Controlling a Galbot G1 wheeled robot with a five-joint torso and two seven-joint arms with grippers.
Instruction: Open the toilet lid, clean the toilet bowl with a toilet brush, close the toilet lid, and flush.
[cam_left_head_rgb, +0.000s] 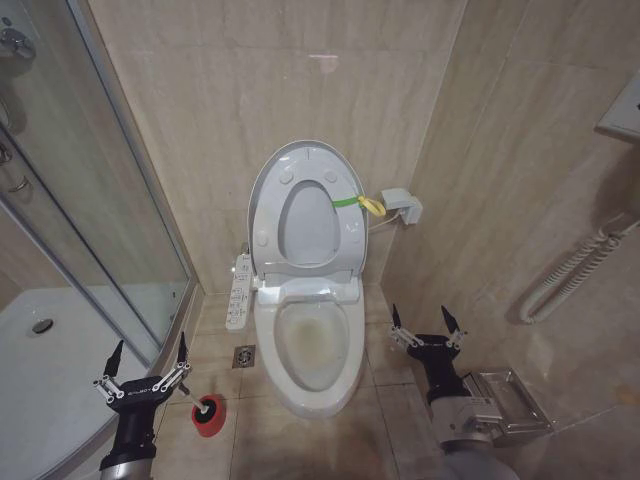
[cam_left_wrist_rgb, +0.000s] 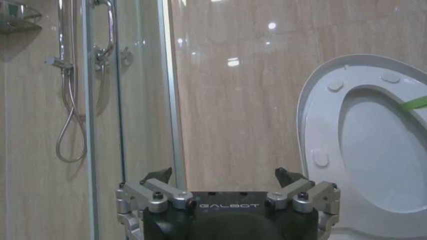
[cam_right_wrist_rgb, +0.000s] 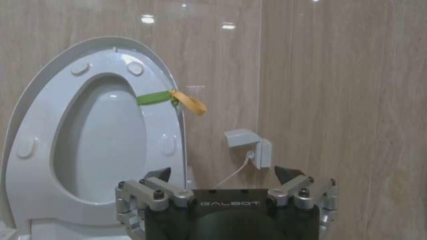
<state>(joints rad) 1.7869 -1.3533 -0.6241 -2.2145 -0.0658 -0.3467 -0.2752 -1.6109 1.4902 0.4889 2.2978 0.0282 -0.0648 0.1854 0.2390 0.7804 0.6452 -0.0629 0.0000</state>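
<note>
The toilet lid (cam_left_head_rgb: 306, 205) stands raised, and it leans against the far wall together with the seat ring. A green band (cam_left_head_rgb: 346, 201) with a yellow loop is tied at the right edge of the lid. Below it the toilet bowl (cam_left_head_rgb: 312, 346) is uncovered, and yellowish stains are visible inside. The toilet brush (cam_left_head_rgb: 204, 408) stands in a small red holder (cam_left_head_rgb: 209, 415) on the floor, to the left of the bowl and near the shower door (cam_left_head_rgb: 120, 215).

The left gripper (cam_left_head_rgb: 148, 357) hangs just beside the brush, on its left side and a little above the holder. Its fingers are spread apart and they grasp nothing. The right gripper (cam_left_head_rgb: 425, 322) is on the right side of the bowl, near it but not touching. Its fingers are also released and hold nothing.
</note>
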